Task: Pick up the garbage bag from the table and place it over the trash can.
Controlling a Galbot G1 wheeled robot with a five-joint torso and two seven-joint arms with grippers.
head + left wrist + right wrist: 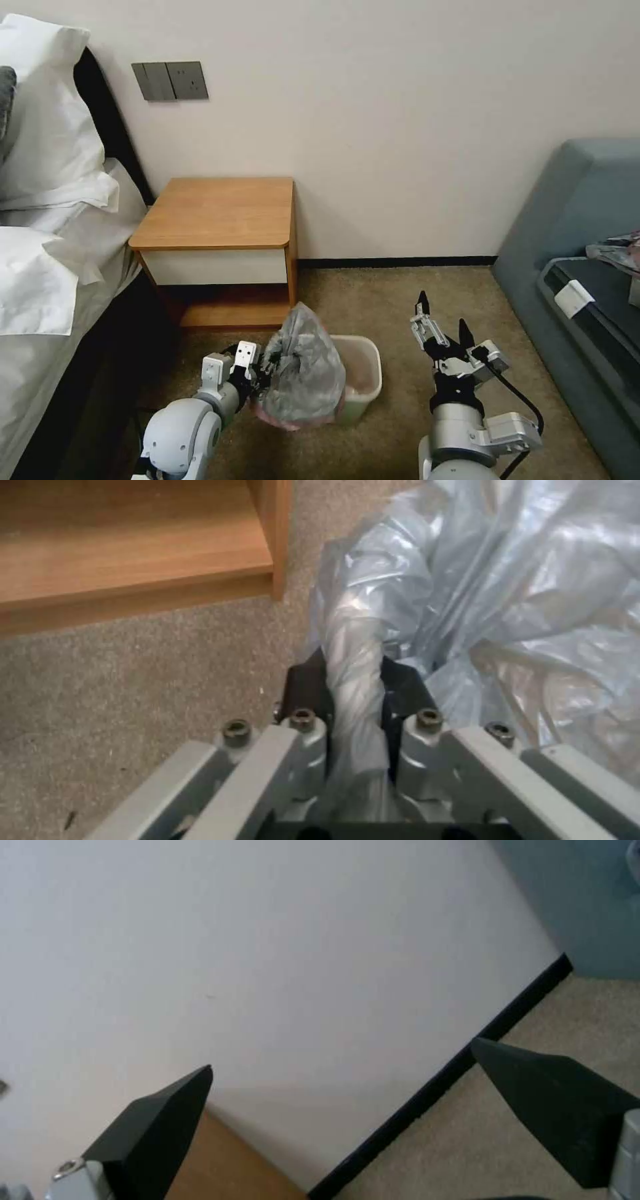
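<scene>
The garbage bag (pixel 303 363) is a crumpled grey translucent film with a pink rim at its bottom, hanging over the left side of the beige trash can (pixel 363 380). My left gripper (pixel 257 373) is shut on a twisted fold of the bag (pixel 353 650), just left of the bin on the floor side. The black fingers (pixel 303 690) press the film from both sides. My right gripper (pixel 443 320) stands open to the right of the bin, pointing level toward the wall, with nothing between its fingertips (pixel 167 1120). The table (pixel 220 213) stands behind the bin with a bare top.
A bed with white pillows (pixel 47 220) runs along the left. A grey-blue sofa (pixel 580 220) stands at the right with a patterned bundle (pixel 617 250) on it. Brown carpet (pixel 400 300) lies between table, bin and sofa. The wall rises behind.
</scene>
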